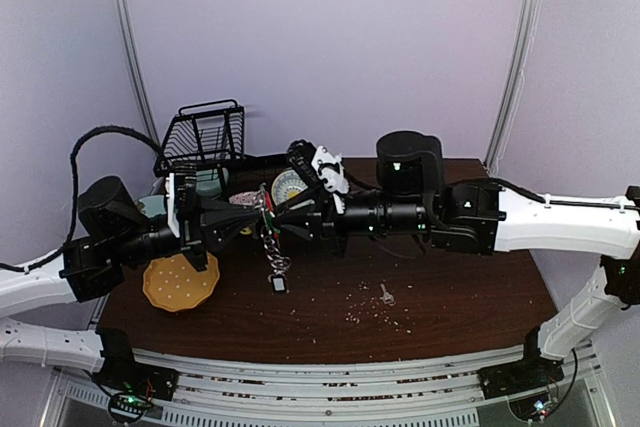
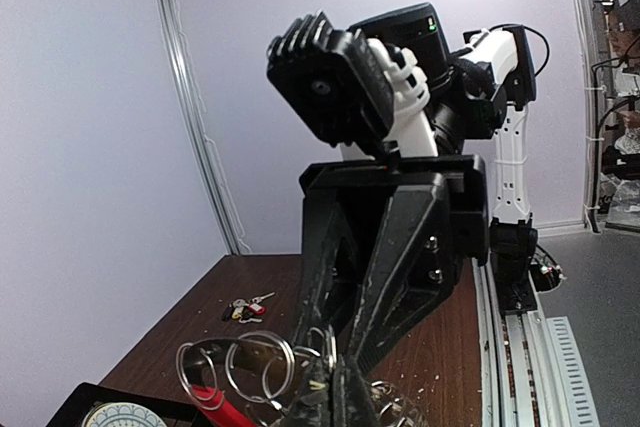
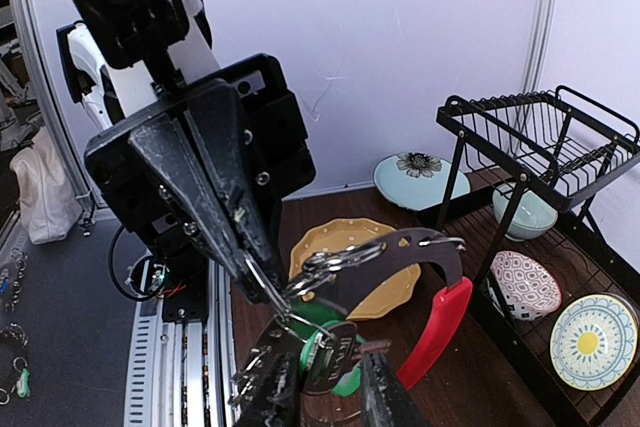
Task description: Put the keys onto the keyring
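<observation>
One keyring point(image 1: 270, 242), long axis vertical

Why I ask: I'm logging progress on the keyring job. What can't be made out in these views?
Top external: the left gripper and right gripper cover the keyring's rings; only its chain shows.
Right wrist: whether the green key is threaded on a ring; the rings overlap, and the right gripper's fingers cover part of it.
Left wrist: the loose keys farther off are too small to count.
</observation>
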`<state>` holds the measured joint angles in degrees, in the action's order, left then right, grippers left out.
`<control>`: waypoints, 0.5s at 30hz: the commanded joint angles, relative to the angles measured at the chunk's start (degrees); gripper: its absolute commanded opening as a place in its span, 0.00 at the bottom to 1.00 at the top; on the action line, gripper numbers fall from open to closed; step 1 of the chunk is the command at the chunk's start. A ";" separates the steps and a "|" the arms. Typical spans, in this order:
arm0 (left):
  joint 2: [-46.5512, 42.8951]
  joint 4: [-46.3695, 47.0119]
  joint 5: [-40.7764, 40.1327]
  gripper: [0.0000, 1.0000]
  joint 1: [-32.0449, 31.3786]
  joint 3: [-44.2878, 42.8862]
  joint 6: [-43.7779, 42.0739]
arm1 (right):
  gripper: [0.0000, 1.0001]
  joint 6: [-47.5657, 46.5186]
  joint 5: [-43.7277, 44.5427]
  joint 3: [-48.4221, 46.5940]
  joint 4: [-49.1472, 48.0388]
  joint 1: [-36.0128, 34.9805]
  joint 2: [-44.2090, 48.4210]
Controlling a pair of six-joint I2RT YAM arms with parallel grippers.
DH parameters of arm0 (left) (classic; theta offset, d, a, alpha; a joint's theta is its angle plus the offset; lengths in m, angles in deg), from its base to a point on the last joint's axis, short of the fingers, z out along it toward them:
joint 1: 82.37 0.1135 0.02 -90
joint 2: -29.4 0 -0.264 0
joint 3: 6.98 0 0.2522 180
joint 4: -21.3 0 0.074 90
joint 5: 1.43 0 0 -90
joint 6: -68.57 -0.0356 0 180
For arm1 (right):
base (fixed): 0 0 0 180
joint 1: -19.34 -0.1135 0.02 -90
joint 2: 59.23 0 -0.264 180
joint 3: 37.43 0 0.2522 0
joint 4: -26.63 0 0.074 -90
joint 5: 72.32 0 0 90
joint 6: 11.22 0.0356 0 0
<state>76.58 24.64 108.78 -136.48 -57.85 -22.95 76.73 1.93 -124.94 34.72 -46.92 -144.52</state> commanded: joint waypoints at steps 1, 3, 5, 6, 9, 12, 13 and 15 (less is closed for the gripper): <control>-0.86 5.41 -0.08 0.00 -0.08 0.62 0.74 | 0.22 0.13 2.81 -0.01 0.29 -0.04 -1.22; -0.86 5.49 -0.25 0.00 -0.03 0.63 0.77 | 0.24 -0.10 2.11 -0.12 0.52 -0.05 -1.57; -0.86 5.76 -0.26 0.00 -0.03 0.78 0.81 | 0.24 -0.15 1.57 -0.16 0.23 -0.10 -1.91; -0.84 5.83 -0.18 0.00 -0.03 0.80 0.92 | 0.24 -0.15 0.86 -0.16 -0.15 -0.10 -1.97; -0.68 6.03 -0.20 0.00 -0.03 0.80 1.27 | 0.22 -0.10 -1.57 0.61 -2.61 -0.16 -1.77; -0.60 6.69 0.20 0.00 -0.04 1.05 1.86 | 0.18 0.11 -2.66 1.72 -5.69 -0.10 -1.55; -0.52 6.92 0.38 0.00 -0.04 1.13 2.12 | 0.15 0.15 -2.77 1.89 -6.19 -0.18 -1.60; -0.38 7.60 0.80 0.00 -0.03 1.31 2.71 | 0.09 0.26 -3.42 1.95 -6.75 -0.16 -1.79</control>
<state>76.58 26.19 108.80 -136.48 -56.73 -21.88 76.60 0.73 -123.98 31.93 -46.92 -146.32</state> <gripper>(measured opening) 0.006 0.133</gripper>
